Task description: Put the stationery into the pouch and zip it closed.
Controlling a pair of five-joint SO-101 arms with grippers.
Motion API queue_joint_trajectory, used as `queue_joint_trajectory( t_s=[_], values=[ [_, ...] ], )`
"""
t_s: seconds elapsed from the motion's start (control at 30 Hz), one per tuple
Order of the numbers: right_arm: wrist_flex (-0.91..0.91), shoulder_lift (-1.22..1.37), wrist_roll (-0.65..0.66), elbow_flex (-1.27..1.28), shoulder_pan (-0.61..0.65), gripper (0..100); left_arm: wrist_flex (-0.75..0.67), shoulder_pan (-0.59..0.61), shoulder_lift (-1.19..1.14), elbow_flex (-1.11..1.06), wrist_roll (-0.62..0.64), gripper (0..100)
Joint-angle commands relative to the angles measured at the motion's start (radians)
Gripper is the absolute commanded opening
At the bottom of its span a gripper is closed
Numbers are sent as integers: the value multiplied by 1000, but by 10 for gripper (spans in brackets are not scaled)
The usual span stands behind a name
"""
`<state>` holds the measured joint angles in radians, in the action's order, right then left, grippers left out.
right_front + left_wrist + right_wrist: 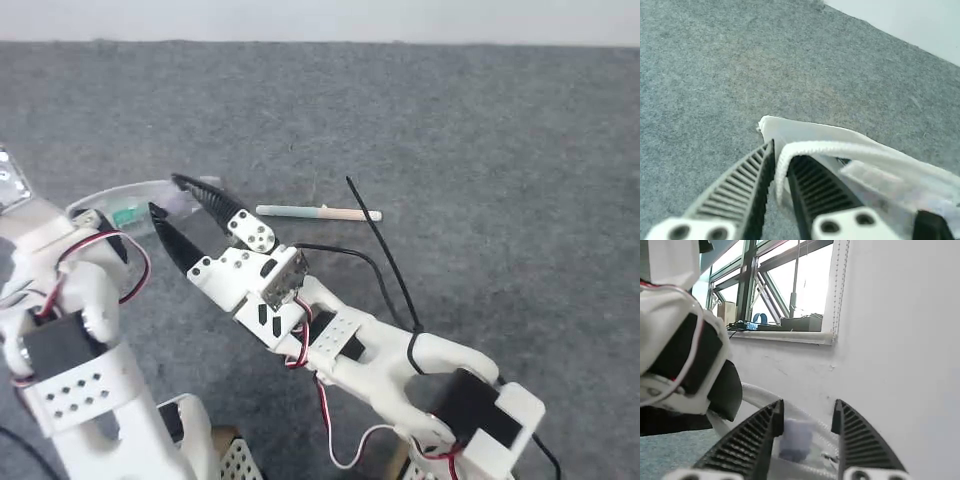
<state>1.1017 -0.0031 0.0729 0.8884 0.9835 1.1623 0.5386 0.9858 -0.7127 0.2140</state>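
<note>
The clear pouch [150, 192] with a white zipper rim is lifted at the left of the table, with something green inside. My left gripper [782, 152] is shut on the pouch's rim [840, 149] near one end. My right gripper [165, 195] is open at the pouch's mouth, its black fingers [205, 198] on either side of the rim. Between the right gripper's [807, 407] fingers I see the white rim [760, 395] and a small bluish item [796, 439] in the pouch. A pale pen [318, 212] with a teal band lies on the grey mat, to the right of the pouch.
A black cable [385, 250] runs from the right arm across the mat close to the pen's end. The left arm's body [70, 300] stands just left of the right gripper. Open grey mat [480, 150] stretches to the back and right.
</note>
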Motion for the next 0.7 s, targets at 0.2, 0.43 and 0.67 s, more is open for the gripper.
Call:
queue_joint_trajectory(
  t_s=[0.2,0.43,0.67],
  values=[
    [13,-13,14,-14,10,124,-41,-8,0,1,11,13],
    [13,-13,14,-8,-2,123,-41,-8,0,1,11,13],
    [21,-15,14,8,-15,123,-41,-6,0,1,11,13]
  ],
)
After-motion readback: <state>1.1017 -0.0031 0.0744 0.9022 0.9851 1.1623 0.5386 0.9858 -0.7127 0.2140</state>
